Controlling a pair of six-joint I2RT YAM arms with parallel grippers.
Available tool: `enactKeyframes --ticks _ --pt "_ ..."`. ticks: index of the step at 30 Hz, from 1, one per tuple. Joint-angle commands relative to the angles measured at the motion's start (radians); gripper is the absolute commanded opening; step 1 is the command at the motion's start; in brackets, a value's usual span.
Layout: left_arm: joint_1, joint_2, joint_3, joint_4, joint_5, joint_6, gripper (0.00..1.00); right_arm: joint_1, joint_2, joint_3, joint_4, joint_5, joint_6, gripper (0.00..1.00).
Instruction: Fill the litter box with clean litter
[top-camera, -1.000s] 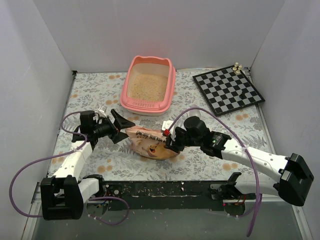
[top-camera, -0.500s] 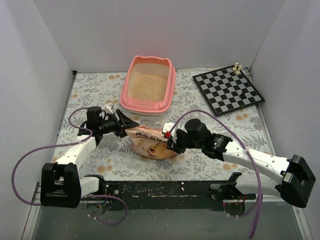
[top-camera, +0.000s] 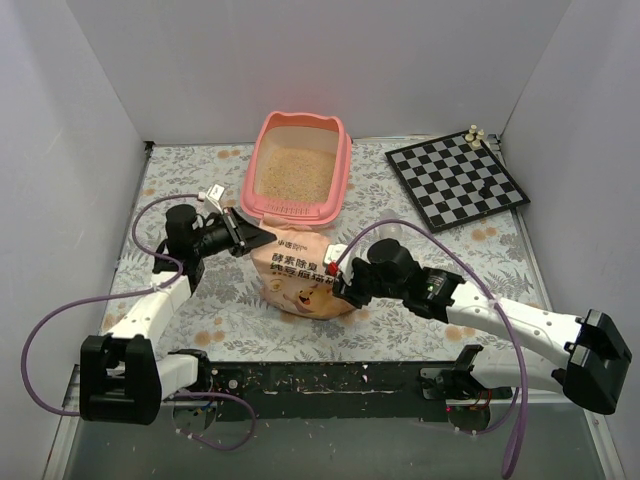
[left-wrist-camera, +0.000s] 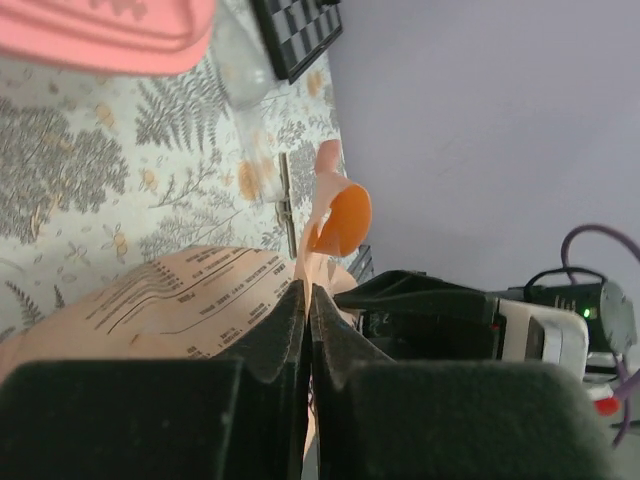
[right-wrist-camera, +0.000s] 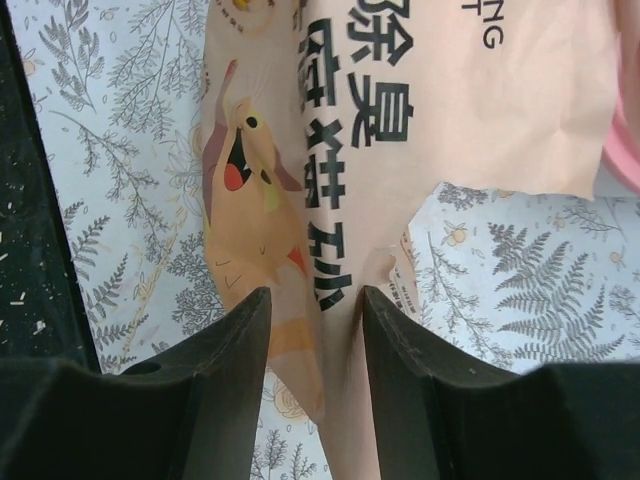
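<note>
Inspector: Where is the litter box (top-camera: 257, 168) sitting?

Assessor: It is sitting at the upper centre of the overhead view, with a pale layer of litter (top-camera: 297, 172) lying in it. The bag (top-camera: 300, 290) is lying just below it at mid-frame, on the table (top-camera: 190, 175).

Inspector: And the pincers?

Assessor: The left pincer (top-camera: 257, 236) is clamping fully shut on the bag's upper left corner. The right pincer (top-camera: 338, 286) is straddling the bag's right edge with its jaws standing about half apart. Whether they are pressing the film cannot be told.

Inspector: What is the lift calling for?

Assessor: In the assessor's judgement, the right pincer is needing a firm bite first. Both arms should then be raising the bag together and keeping its open end high until it is hanging over the litter box, so nothing is spilling short.
</note>
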Motion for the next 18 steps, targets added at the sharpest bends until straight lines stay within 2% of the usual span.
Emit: enactKeyframes --ticks 1,9,14,18 --pt "0.000 -0.135 -0.069 0.396 0.031 -0.047 0.00 0.005 -0.043 0.130 -0.045 0.067 0.011 0.50" --pt "0.000 -0.190 -0.227 0.863 0.086 -0.166 0.00 0.005 -0.030 0.320 -0.111 0.231 0.037 0.53" --pt "0.000 -0.210 -0.368 1.178 0.043 -0.239 0.00 0.005 -0.056 0.319 -0.123 0.236 0.076 0.57" --pt "0.000 -0.183 -0.393 1.271 0.056 -0.272 0.00 0.003 -0.100 0.270 -0.154 0.218 0.116 0.58"
